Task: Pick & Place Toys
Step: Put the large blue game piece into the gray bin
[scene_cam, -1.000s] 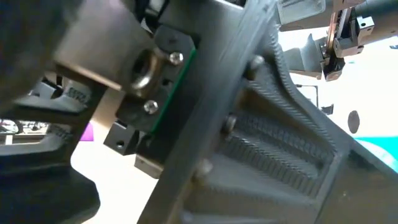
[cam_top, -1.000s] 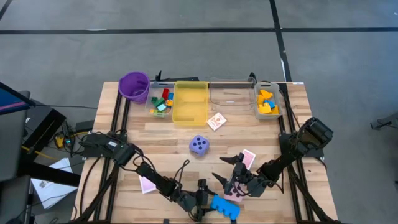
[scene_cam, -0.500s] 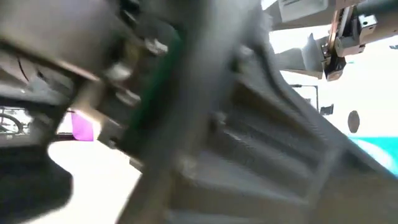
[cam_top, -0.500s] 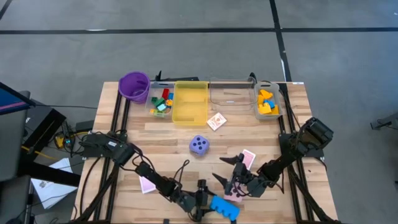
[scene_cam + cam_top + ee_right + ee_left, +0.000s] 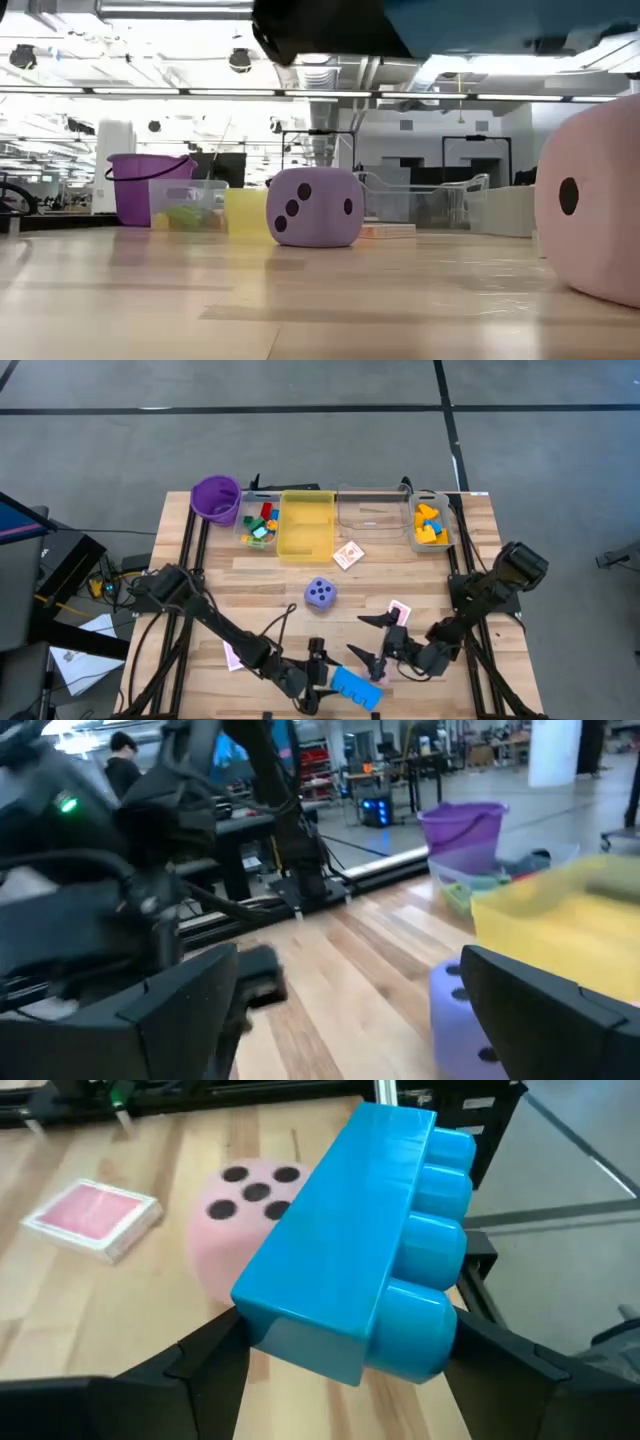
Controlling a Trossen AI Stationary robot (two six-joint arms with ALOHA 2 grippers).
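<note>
With small bricks already binned, the left gripper [image 5: 322,678] is clamped on the large blue plastic brick [image 5: 356,688] beside the pink foam die [image 5: 245,1220]; the right gripper [image 5: 372,639] hovers nearby, jaws apart; dice and cards remain on the surface.

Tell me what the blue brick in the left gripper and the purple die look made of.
The blue brick looks like hard moulded plastic: smooth faces, crisp edges, rounded studs with a soft sheen. The left gripper is shut on it. The purple die looks like soft foam or padded fabric: matte, with rounded corners and slightly bulging faces; which of the two is unclear.
</note>
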